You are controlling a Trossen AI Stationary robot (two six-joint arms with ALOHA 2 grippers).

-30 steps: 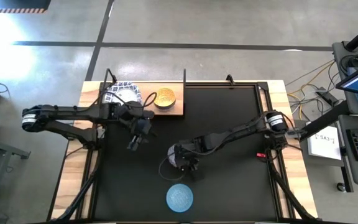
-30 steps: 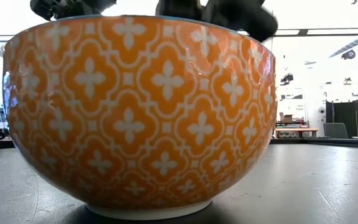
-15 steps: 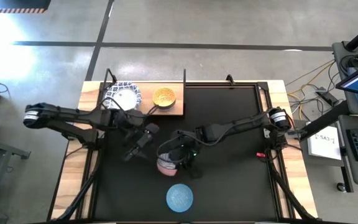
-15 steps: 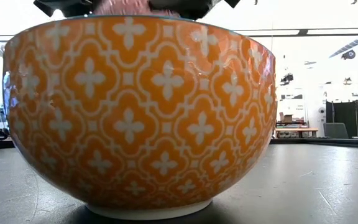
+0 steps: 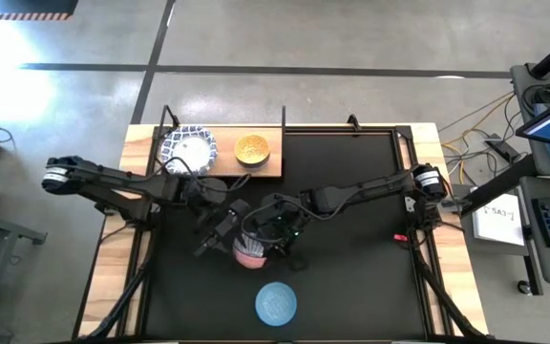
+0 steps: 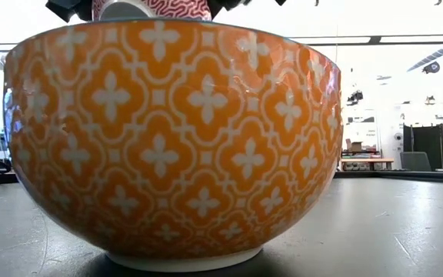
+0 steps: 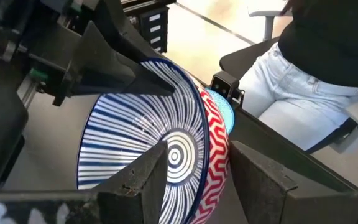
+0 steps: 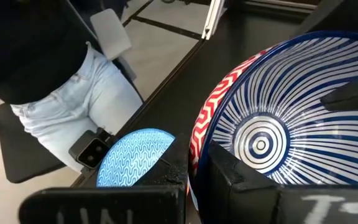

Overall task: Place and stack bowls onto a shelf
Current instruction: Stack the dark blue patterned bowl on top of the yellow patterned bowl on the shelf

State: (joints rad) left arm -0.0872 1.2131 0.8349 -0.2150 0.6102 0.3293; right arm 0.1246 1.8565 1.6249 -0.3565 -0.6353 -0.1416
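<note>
A small bowl (image 5: 251, 252), red zigzag outside and blue radial stripes inside, hangs tipped on its side over the black mat. My right gripper (image 5: 273, 237) is shut on its rim. My left gripper (image 5: 223, 232) is open at the opposite rim, one finger inside (image 7: 146, 180) and one outside (image 7: 260, 183); I cannot tell whether they touch. On the light-wood shelf (image 5: 277, 170) at the far left stand a white blue-rimmed bowl (image 5: 188, 149) and a yellow bowl (image 5: 252, 149). A light-blue bowl (image 5: 276, 302) rests on its base near the near edge. My right gripper pinches the red bowl's rim (image 8: 194, 149), one finger inside the bowl (image 8: 247, 186) and one outside (image 8: 110, 202). It comes from the table's right side. The bowl is lifted clear and tipped on its side, its white foot (image 6: 125, 9) showing in the low view.
The low view is filled by the orange patterned outside of a bowl (image 6: 171, 142) standing close to the camera. Thin black posts (image 5: 284, 117) stand at the shelf's edges. A person in jeans (image 7: 303, 68) sits beyond the table's near edge.
My right gripper has lifted the red bowl off the mat, tipped it on its side and carried it a little toward the table's left. My left gripper has moved toward the near edge and right, up to the bowl's free rim.
</note>
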